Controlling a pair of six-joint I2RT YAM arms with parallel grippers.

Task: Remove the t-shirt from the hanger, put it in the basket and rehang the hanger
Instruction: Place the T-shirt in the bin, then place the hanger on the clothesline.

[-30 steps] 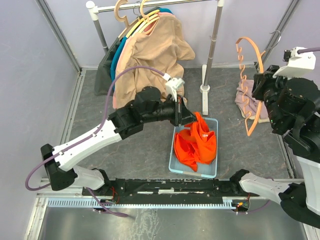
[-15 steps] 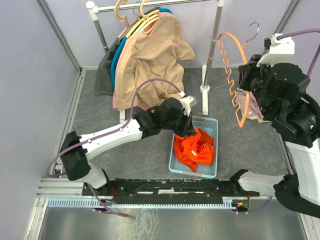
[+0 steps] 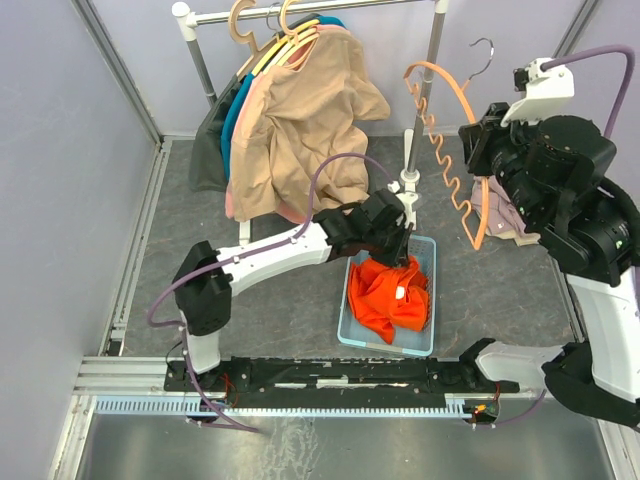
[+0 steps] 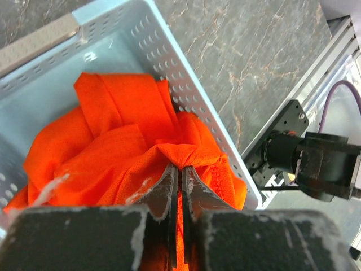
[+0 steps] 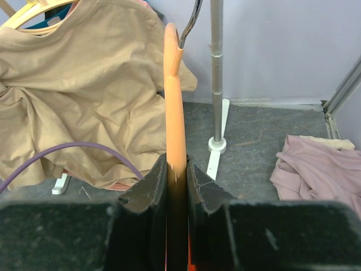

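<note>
**Overhead view:** The left gripper (image 3: 402,256) reaches down into a pale blue bin (image 3: 345,318) on the dark stone-patterned floor. Its tip is buried in the orange t-shirt (image 3: 390,298), which lies crumpled inside the bin, off any hanger. At right, the right gripper (image 3: 476,140) is raised and holds a bare orange hanger (image 3: 448,185) with a wavy edge. The hanger is close to the upright of a clothes rack (image 3: 432,60), whose rail carries a tan shirt (image 3: 310,115) and other garments. A pink garment (image 3: 505,215) lies on the floor beside the right arm.

**Left wrist camera:** This view shows what the overhead view hides. The left jaws are closed tight on a pinch of orange fabric, which bunches into a fold at their tips. The bin's perforated wall is plain here, and the shirt reaches up to the bin's rim.

**Right wrist camera:** The right jaws are clamped on the hanger, which runs straight up from between the fingers to its metal hook (image 5: 192,22). Behind it are the tan shirt, the rack's foot and the pink garment, with a purple cable (image 5: 73,149) looping low at left.
</note>
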